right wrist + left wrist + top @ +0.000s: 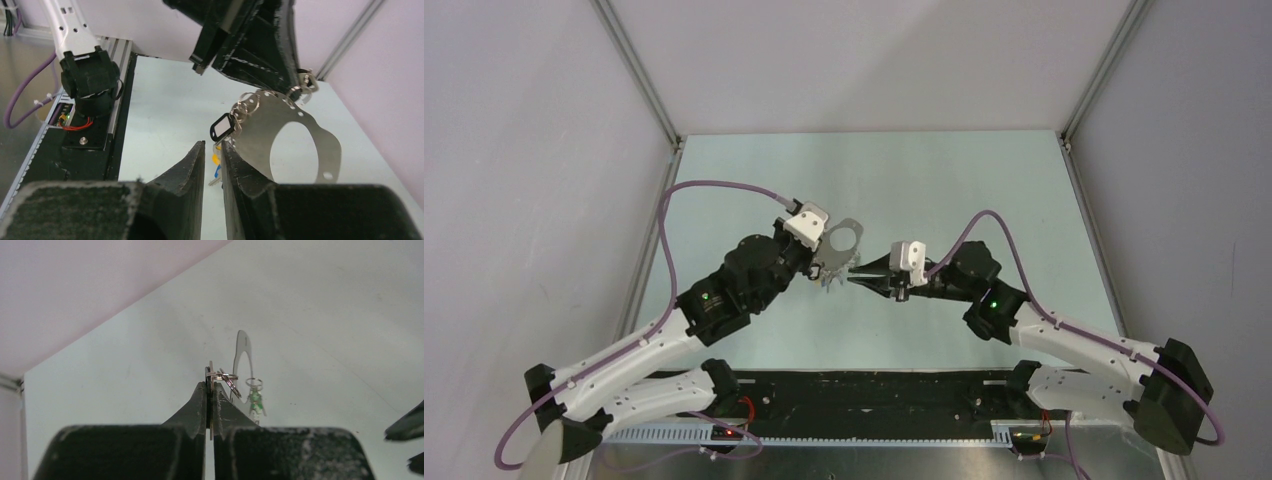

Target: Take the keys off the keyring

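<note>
— Jaws: left gripper (pixel 210 382) clenched, right gripper (pixel 213 147) barely parted. How far along was it?
— Hardly begun, I judged: the keys (pixel 256 402) all hung from the keyring (pixel 265 117), none seen loose; every removal remained.
— Holding what?
— Left pinched the keyring's edge, holding it off the table (pixel 944 180). Right gripped nothing, its tips just beside the keys.

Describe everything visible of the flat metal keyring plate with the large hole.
The keyring plate is thin, flat, shiny silver metal, with one large oval hole and small holes along its rim. It hangs above the table beside the left gripper, which is shut on a thin metal piece at its rim. Split rings on the rim bear a black tag.
</note>
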`<state>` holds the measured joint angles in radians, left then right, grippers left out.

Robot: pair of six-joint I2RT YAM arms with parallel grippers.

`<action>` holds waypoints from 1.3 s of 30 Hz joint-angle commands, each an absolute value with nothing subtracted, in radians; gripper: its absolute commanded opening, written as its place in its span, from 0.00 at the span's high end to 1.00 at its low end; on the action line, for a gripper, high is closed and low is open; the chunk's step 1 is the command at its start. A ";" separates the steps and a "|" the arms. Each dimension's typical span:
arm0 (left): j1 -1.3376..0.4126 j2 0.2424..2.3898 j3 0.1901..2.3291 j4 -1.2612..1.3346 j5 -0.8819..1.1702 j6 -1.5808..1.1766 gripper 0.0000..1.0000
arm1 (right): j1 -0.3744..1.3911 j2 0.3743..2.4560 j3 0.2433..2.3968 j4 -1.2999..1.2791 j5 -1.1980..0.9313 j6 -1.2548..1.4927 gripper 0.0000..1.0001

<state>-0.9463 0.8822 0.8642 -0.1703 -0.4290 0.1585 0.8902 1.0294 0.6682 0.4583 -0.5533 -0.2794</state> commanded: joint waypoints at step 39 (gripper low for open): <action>-0.969 0.866 0.857 -0.109 -0.220 0.160 1.00 | 0.956 1.175 0.682 0.724 -0.160 -0.372 0.88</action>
<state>-0.9600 0.8936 0.8509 -0.1738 -0.2283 0.1585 0.9558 1.2098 0.6682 0.7269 -0.2214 -0.3748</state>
